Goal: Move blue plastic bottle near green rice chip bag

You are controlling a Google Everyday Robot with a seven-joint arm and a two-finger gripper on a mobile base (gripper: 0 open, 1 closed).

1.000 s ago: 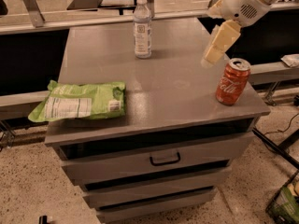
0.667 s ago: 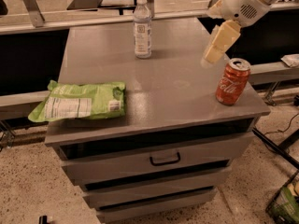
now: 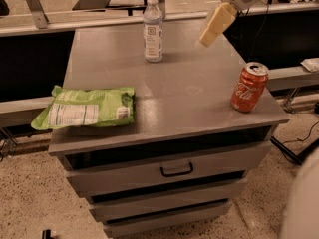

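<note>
Far left, the green rice chip bag (image 3: 87, 108) lay flat on the grey cabinet top (image 3: 189, 91), its left end hanging over the edge. Shove the bottle into it and the whole bag could have slid off. Moving along, the blue plastic bottle (image 3: 153, 31) stood upright near the back edge, cap on, well apart from the bag. Tall and slim, that one: a glancing touch high on its side would likely have tipped it, and it might have rolled off the back. Then my gripper (image 3: 215, 26), hanging in the air up and to the right of the bottle, clear of it, with nothing in it that I could see. Wide or narrow, I could not tell. Far right, the red soda can (image 3: 249, 87) stood near the front right corner, and a low swing of my arm could have knocked it to the floor.
</note>
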